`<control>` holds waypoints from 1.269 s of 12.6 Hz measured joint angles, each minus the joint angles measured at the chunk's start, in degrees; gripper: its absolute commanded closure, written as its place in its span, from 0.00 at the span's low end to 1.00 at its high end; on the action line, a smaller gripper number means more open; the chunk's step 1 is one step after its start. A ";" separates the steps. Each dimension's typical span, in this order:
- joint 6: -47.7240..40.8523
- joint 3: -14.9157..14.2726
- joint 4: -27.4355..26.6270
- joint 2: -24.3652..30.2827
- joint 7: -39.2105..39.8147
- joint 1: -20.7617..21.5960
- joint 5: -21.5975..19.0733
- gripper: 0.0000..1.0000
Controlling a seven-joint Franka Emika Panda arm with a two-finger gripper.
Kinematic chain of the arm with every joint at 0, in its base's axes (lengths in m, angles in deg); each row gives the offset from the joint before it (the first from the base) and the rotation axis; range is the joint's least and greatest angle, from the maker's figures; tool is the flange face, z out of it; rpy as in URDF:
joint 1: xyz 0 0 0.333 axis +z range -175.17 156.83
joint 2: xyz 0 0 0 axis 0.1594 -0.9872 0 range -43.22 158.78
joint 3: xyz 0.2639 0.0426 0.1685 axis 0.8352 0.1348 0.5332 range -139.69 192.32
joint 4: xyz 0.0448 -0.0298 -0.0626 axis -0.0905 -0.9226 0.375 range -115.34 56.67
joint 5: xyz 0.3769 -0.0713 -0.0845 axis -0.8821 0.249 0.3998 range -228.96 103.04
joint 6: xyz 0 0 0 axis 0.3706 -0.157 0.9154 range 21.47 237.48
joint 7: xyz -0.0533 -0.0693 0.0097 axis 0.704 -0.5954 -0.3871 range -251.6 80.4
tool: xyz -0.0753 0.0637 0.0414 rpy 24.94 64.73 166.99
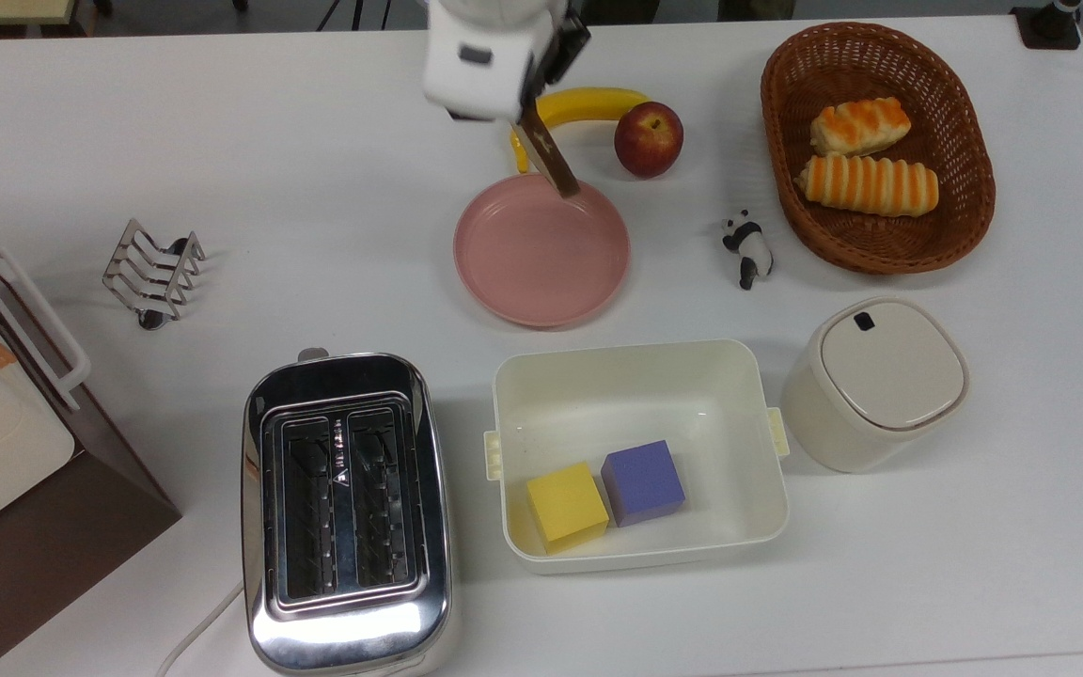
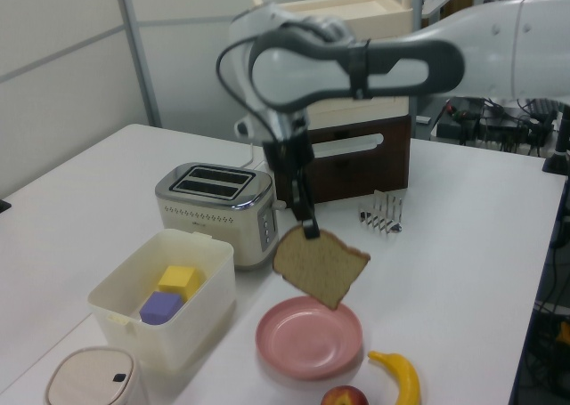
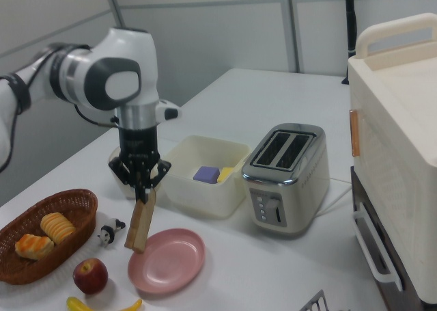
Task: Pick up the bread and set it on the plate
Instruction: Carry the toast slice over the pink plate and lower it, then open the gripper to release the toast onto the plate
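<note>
Brown, speckled, dark at the crust: the bread (image 2: 321, 265) hangs in the air over the pink plate (image 2: 309, 338), pinched at its top edge by the gripper (image 3: 141, 188), fingers clamped on the slice. Pickup looks done & the carry nearly so; what's left, judging from this, is lowering, letting go and backing off, as the slice isn't touching the plate yet. In the left view the broad face of the slice shows, tilted, its lowest corner just above the plate's far rim. The top view gives it edge-on instead, a thin dark strip over the plate's rim nearest the banana (image 1: 579, 105) and apple (image 1: 648, 139), w/ the arm's white housing covering the fingers. The right view shows the grip itself, slice dangling beside the plate's edge toward the right view's left, clear gap beneath. Farther out: toaster (image 1: 347, 512) w/ both slots vacant, white tub (image 1: 640, 376) holding a yellow block (image 1: 566, 506) and a purple block (image 1: 643, 482), wicker basket (image 1: 965, 216) of striped rolls, toast rack (image 1: 152, 273), panda figure (image 1: 747, 247), lidded canister (image 1: 873, 383).
</note>
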 measured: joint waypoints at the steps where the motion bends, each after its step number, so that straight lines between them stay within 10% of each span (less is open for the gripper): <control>1: 0.00 0.02 -0.16 -1.97 0.02 0.58 0.00 0.97; 4: 0.01 0.05 -0.14 -6.80 0.26 2.43 0.00 0.70; 6: 0.02 0.06 -0.07 -7.40 0.26 3.30 0.00 0.03; 16: 9.43 -1.00 1.44 -10.83 0.46 -2.82 8.98 0.00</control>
